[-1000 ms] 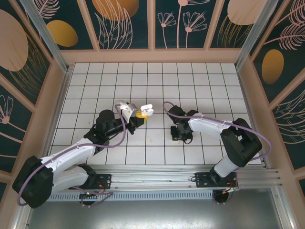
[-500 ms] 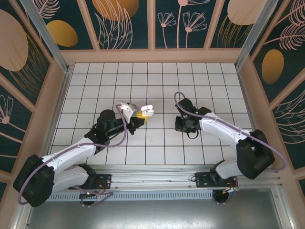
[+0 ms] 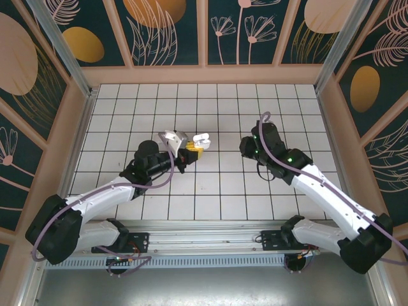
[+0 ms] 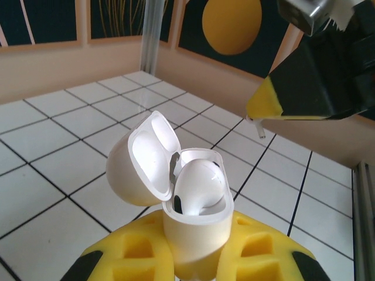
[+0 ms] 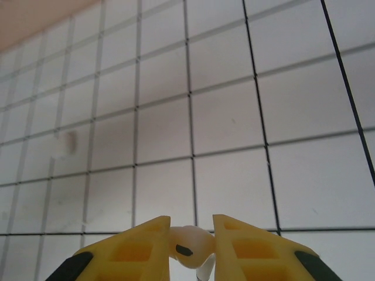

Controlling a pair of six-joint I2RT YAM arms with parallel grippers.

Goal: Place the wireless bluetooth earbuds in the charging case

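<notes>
The left gripper (image 4: 196,260) pinches the case (image 4: 198,225) by its lower part, one yellow finger (image 4: 126,257) on each side. The case stands about upright and its lid (image 4: 143,161) is open, tipped back to the left in the left wrist view. One earbud (image 4: 196,186) sits inside the case, with its rounded head up. I cannot tell if the other slot is filled.

In the top view the case is left of the middle of the tiled floor (image 3: 210,191), about halfway between the near and far edges.

The right gripper (image 3: 250,148) is right of the middle, near the case but apart from it. Its yellow fingers (image 5: 143,243) are almost together and pinch a second earbud — the white head with a dark spot shows between the tips, the stem pointing down.
</notes>
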